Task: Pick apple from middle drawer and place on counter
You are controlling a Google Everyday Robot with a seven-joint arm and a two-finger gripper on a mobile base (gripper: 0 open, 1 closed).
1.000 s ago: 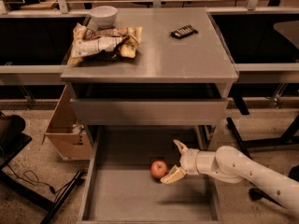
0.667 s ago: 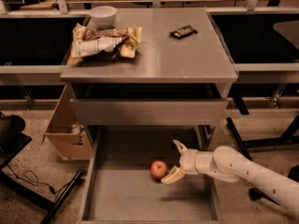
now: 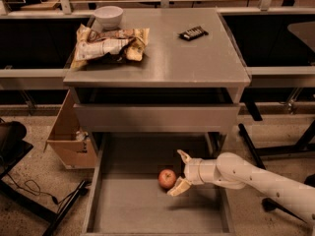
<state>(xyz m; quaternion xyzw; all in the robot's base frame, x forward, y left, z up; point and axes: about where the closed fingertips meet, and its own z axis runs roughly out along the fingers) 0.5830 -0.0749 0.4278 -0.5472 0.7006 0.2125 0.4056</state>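
Because the apple (image 3: 167, 179), lying on the floor of the middle drawer (image 3: 128, 210) just beside the spread, empty gripper (image 3: 181, 172), is probably rigid, smooth and prone to rolling, grip it across its widest girth.

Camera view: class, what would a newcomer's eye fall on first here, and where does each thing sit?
The small round red apple lies on the bare floor of the pulled-out grey metal middle drawer, with the white arm's gripper open just right of it in the picture. Above, on the flat grey metal counter, a crumpled chip bag lies at the back left.
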